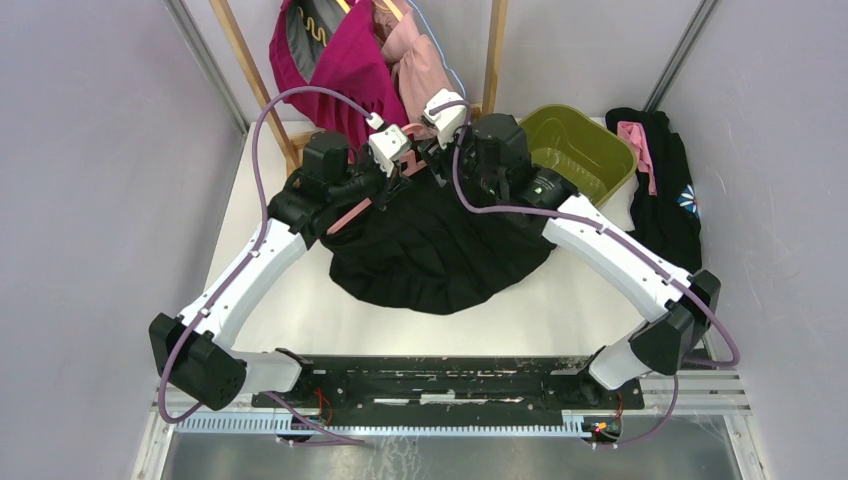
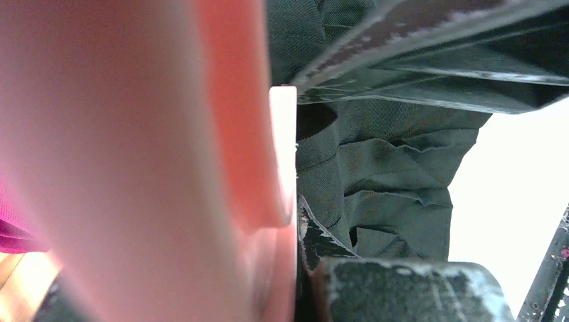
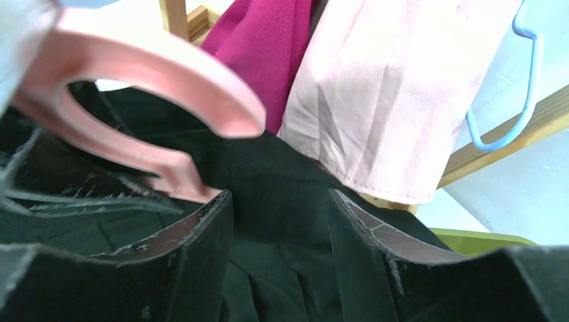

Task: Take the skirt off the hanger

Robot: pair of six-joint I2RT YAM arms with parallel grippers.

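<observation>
two arms meet mid-table. left gripper (image 1: 397, 178) is clamped on the pink hanger (image 1: 357, 211). right gripper (image 3: 278, 201) has its jaws apart, holding nothing, over dark cloth just beside the hanger's hook. black skirt (image 1: 440, 250) lies spread on the white table (image 1: 300, 310), waist end at the hanger, near the green bin (image 1: 590, 150).

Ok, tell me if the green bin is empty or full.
Empty, where visible: the bin shows bare green floor and walls in the top view, with nothing inside. Its near left corner is hidden.
</observation>
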